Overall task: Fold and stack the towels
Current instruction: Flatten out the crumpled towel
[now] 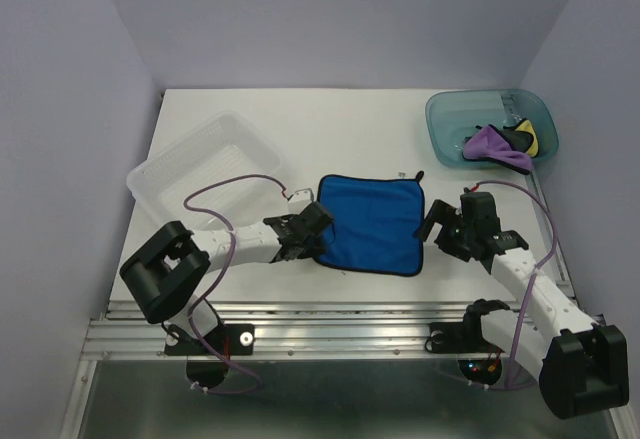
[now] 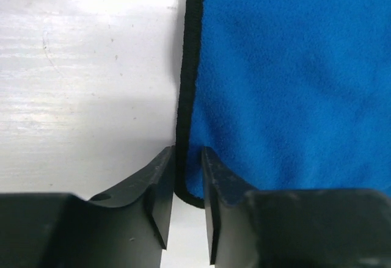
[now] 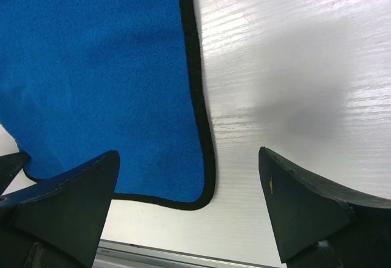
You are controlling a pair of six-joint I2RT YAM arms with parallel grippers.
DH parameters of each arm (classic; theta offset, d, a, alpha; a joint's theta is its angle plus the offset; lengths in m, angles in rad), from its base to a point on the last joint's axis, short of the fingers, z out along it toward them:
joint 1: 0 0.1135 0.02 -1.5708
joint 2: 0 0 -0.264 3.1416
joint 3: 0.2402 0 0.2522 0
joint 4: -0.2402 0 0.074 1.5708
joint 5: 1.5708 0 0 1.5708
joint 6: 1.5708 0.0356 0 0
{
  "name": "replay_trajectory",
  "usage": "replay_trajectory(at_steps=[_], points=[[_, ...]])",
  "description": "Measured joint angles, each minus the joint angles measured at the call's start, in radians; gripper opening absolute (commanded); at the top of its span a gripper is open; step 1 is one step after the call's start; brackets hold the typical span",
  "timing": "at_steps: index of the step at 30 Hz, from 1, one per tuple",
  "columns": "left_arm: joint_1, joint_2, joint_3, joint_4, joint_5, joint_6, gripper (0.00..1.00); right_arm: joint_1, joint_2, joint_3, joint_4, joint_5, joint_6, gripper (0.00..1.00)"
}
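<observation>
A blue towel [image 1: 375, 224] with black edging lies flat and unfolded on the white table between my two arms. My left gripper [image 1: 318, 227] sits at its near left corner. In the left wrist view its jaws [image 2: 188, 176] are almost together, with the towel's [image 2: 293, 79] black-edged corner between them. My right gripper [image 1: 435, 227] hovers at the near right corner. In the right wrist view it [image 3: 189, 153] is wide open and empty above the towel's [image 3: 91, 66] corner. A purple towel [image 1: 490, 142] and a yellow towel [image 1: 533, 139] lie crumpled in the teal tub.
The teal translucent tub [image 1: 445, 119] stands at the back right. A clear plastic tray [image 1: 160, 164] stands at the back left, next to my left arm. The table's front edge and metal rail [image 3: 183, 257] lie just below the towel.
</observation>
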Motion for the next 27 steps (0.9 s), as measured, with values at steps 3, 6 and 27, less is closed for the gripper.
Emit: replay_trajectory(at_steps=[3,6,27], points=[[-0.001,0.031,0.028,-0.004,-0.006,-0.001,0.26,0.0,0.0,0.0,0.0,-0.002,-0.001,1.0],[-0.008,0.051,0.043,-0.002,-0.013,-0.002,0.0,0.0,0.0,0.0,0.0,-0.001,-0.001,1.0],[-0.048,-0.016,-0.009,-0.054,-0.052,-0.039,0.0,0.286,0.11,0.061,-0.103,0.249,0.087,0.99]])
